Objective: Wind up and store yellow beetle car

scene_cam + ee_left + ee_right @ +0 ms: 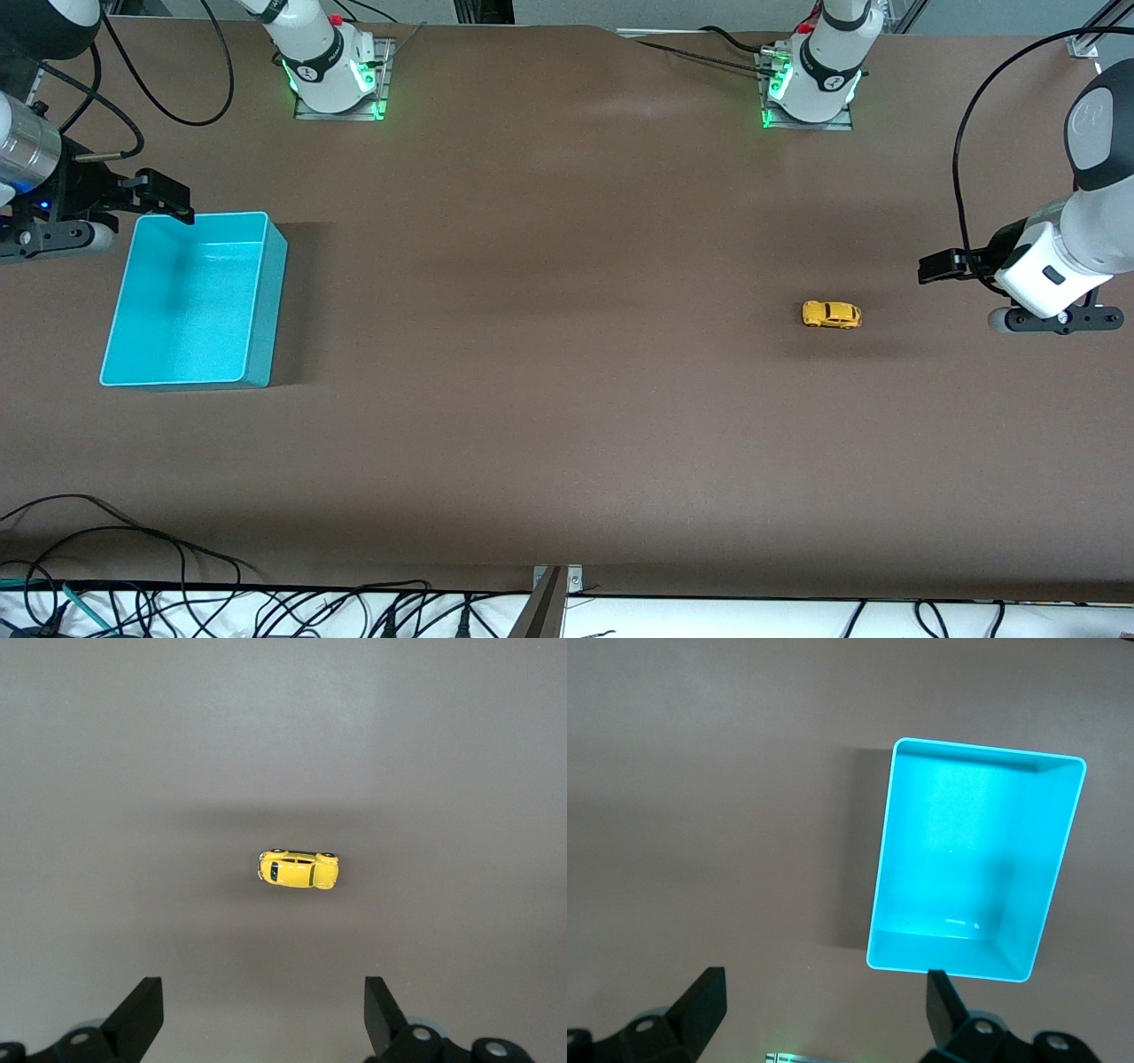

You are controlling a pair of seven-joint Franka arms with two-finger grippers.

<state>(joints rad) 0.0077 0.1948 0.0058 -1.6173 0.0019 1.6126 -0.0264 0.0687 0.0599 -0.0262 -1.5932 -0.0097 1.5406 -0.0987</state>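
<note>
The yellow beetle car (831,315) stands on its wheels on the brown table, toward the left arm's end. In the left wrist view the car (298,869) lies ahead of the fingertips, apart from them. My left gripper (939,266) hangs open and holds nothing, over the table between the car and that end's edge; its fingers (137,1014) stand wide. The turquoise bin (186,301) sits empty toward the right arm's end. My right gripper (164,197) hovers open over the bin's corner nearest the bases. In the right wrist view the bin (970,842) shows past the open right gripper (824,1010).
Both arm bases (335,80) (811,89) stand along the table's edge farthest from the front camera, lit green. Loose cables (133,567) and a metal bracket (554,589) lie along the nearest edge. Bare brown tabletop spans between car and bin.
</note>
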